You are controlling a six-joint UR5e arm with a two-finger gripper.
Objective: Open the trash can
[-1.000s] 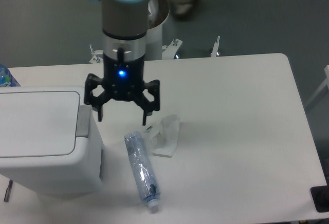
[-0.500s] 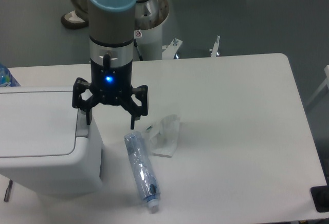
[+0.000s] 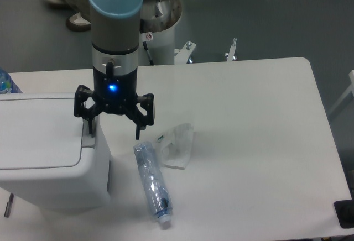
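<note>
Right now your black two-finger gripper (image 3: 113, 126) hangs w/ jaws spread wide and nothing held: one finger sits over the grey push tab (image 3: 88, 136) at the right edge of the lid, the other hangs off the bin's side above the table. That tab belongs to the large boxy white plastic trash can (image 3: 50, 158), which stands at the left of the white table (image 3: 260, 141), its flat lid apparently not yet raised. Just right of the bin lies a crushed clear plastic bottle (image 3: 152, 184) w/ a blue tint, and touching or just beside its upper end is a crumpled clear plastic wrapper (image 3: 178, 144). To do the press well, I'd say centre the left finger squarely on the tab, not on the lid panel, then come straight down & slow; a push off-centre could slip off the rounded edge or shove the whole bin. Keep the free finger clear of the bin wall and bottle. Can't tell from this view whether the finger already touches the tab. Vs a second ago: the gripper has shifted left, from over the gap between bin and bottle to over the tab; bottle, wrapper & bin look unmoved.
</note>
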